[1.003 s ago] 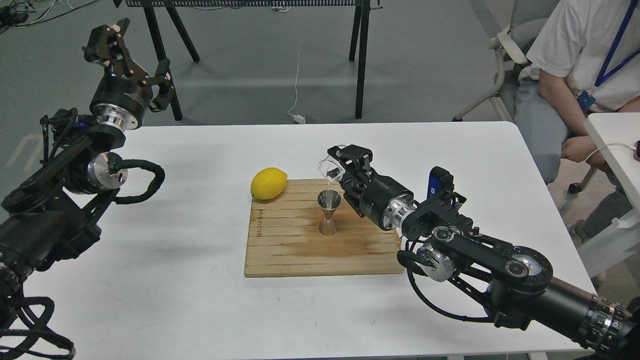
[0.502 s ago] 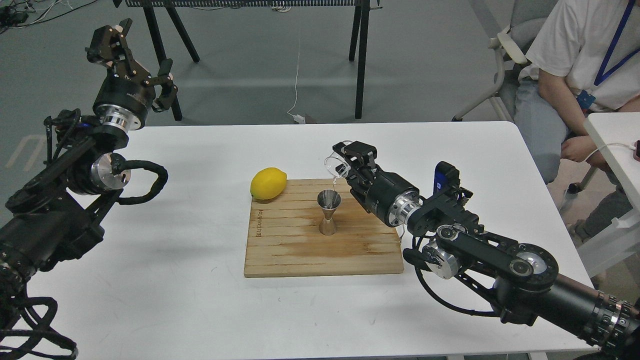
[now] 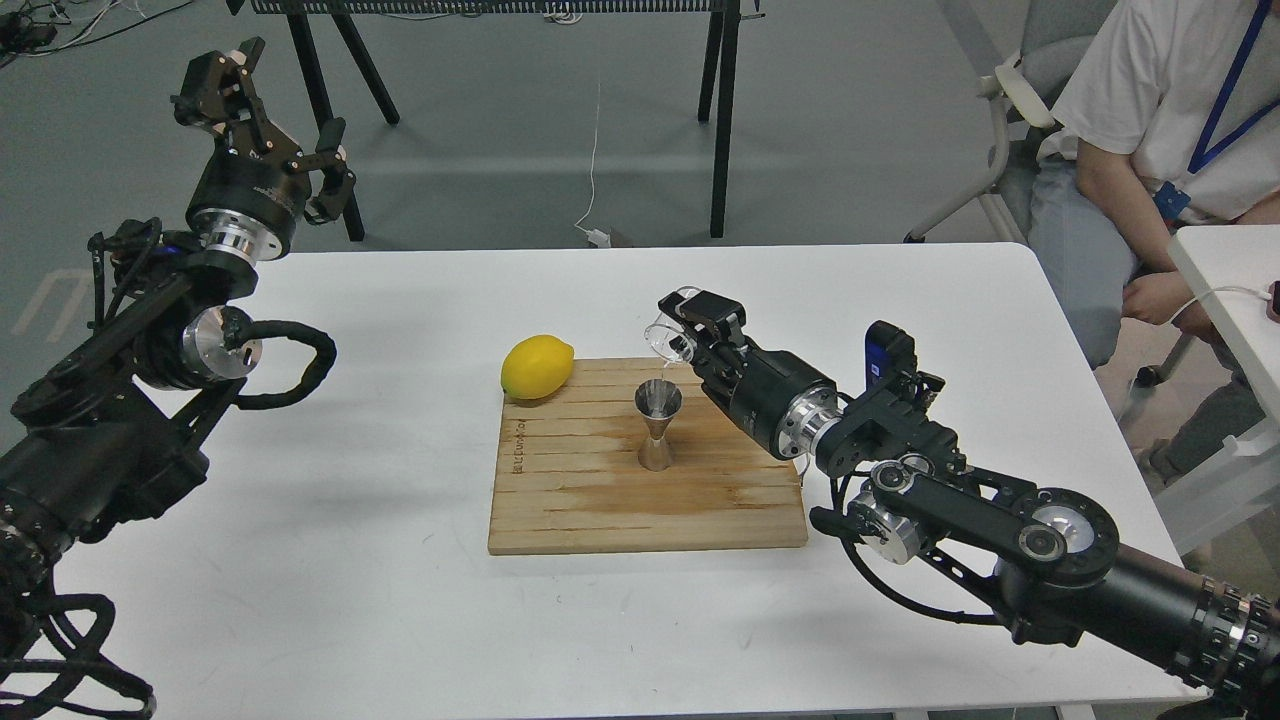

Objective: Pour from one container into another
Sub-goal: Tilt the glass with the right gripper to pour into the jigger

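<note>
right gripper point(image 3: 680, 325): closed on the clear cup point(image 3: 662, 337), held tipped over above the jigger, rim turned down and to the left.
clear cup: in the air over the board, just above and a little right of the jigger's mouth, not touching it.
jigger point(image 3: 657, 425): upright on the wooden board point(image 3: 600, 500), near the middle, toward its right half.
lemon point(image 3: 537, 366): at the board's far left corner, partly on the board, well apart from the jigger.
wooden board: lies mid-table on the white table point(image 3: 350, 560).
left gripper point(image 3: 265, 115): raised beyond the table's far left corner, fingers spread apart, holding nothing.
</note>
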`<action>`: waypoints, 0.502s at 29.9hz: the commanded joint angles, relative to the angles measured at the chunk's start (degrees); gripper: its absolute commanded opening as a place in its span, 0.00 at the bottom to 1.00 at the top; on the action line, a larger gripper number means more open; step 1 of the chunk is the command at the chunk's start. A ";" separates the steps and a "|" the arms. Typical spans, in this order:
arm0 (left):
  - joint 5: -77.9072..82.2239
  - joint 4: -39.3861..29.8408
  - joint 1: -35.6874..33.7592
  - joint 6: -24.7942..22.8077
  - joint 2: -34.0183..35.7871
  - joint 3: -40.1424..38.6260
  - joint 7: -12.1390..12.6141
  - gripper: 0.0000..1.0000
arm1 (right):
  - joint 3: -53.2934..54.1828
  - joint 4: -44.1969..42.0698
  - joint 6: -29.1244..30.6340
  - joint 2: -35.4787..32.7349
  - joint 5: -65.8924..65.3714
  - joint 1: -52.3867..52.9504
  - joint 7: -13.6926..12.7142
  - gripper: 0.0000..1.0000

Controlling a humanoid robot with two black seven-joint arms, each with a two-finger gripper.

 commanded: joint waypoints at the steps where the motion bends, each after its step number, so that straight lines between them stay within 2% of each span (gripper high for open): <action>1: -0.01 -0.05 0.00 0.01 0.00 -0.05 0.00 1.00 | -0.01 -0.04 -0.01 -0.07 -0.45 0.01 0.01 0.32; 15: -0.01 0.04 -0.09 0.01 0.00 -0.05 0.00 1.00 | -2.38 0.13 0.08 -1.83 -2.04 1.24 0.27 0.32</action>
